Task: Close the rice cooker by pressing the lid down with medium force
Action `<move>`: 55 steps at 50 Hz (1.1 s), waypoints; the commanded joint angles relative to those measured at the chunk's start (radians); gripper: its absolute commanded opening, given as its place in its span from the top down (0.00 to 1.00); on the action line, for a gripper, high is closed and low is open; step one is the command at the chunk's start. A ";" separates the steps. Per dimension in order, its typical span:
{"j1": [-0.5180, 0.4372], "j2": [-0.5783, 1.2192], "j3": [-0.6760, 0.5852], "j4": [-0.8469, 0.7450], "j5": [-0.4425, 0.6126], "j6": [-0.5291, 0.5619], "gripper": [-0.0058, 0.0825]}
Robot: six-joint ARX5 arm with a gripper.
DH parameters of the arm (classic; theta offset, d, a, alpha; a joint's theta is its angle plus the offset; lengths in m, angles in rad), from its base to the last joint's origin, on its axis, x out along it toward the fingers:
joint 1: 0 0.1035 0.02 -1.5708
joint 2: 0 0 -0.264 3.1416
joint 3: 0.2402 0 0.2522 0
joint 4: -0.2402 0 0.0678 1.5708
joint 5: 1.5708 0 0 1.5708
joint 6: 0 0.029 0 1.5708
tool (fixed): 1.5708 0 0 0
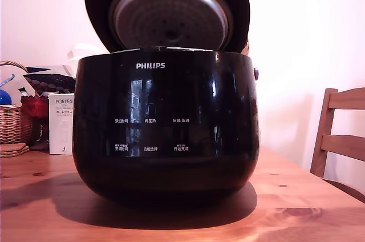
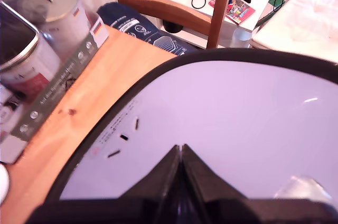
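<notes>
Lid (image 1: pixel 171 16) top cut off by exterior view's upper edge; small button labels on rice cooker (image 1: pixel 165 122) unreadable.

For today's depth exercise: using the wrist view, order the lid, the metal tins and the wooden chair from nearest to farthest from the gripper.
1. The lid, right at the gripper tips.
2. The metal tins, on the table beside the lid.
3. The wooden chair, beyond the table edge.

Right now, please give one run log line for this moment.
lid: open, raised | claw: shut, at lid's outer face | rice cooker: on table
</notes>
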 commanded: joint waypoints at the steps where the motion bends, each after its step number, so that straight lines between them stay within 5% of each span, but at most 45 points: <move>1: -0.003 0.005 -0.040 -0.004 0.000 -0.008 0.96; 55: -0.029 -0.144 -0.348 0.083 -0.033 -0.069 0.96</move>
